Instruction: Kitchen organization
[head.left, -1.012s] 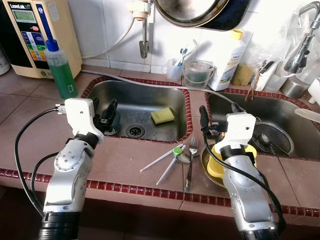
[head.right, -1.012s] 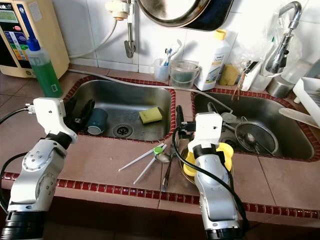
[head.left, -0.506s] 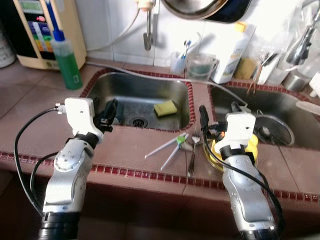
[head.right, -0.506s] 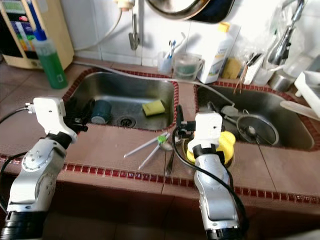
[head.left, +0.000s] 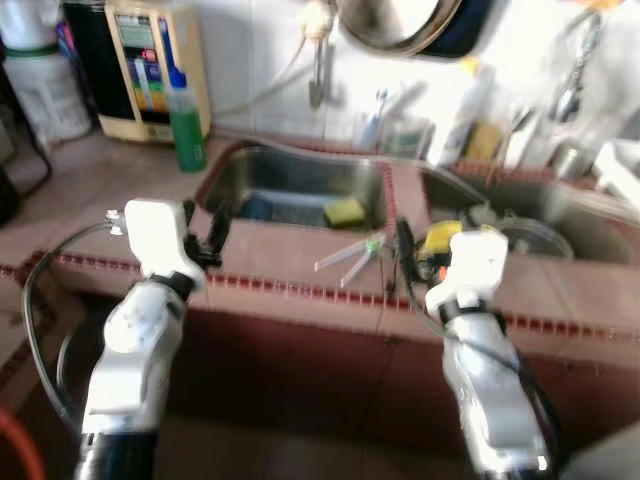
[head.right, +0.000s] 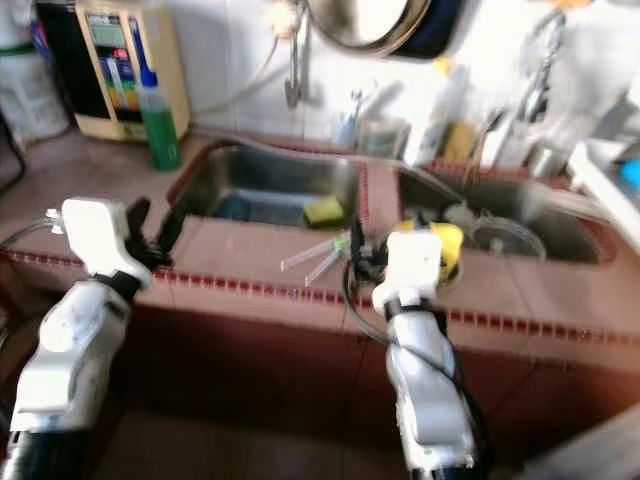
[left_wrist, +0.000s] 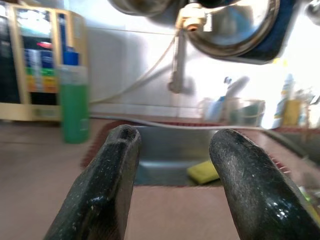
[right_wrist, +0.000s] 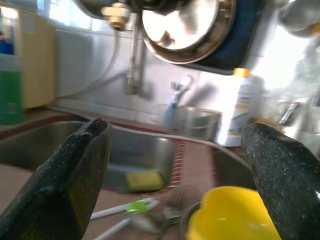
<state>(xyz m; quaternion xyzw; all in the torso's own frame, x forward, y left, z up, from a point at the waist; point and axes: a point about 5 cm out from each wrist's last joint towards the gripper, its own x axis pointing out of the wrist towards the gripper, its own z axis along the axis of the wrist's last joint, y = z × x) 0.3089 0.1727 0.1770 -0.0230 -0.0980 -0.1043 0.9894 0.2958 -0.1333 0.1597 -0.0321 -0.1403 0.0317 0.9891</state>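
Left eye view: both grippers, left (head.left: 203, 238) and right (right_wrist: 175, 165), held empty, fingers spread, before the double sink (head.left: 300, 180); yellow sponge (left_wrist: 203, 171) inside it.

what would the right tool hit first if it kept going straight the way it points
Probably the yellow bowl, low between the open right tool's fingers on the counter. If it passes above that, the white bottle by the wall; depth is unclear.

You'll get no legible text here; water purifier (head.left: 150, 70) panel shows coloured blocks only (blurred); white bottle (right_wrist: 241, 107) label is smeared; nothing else carries readable print.
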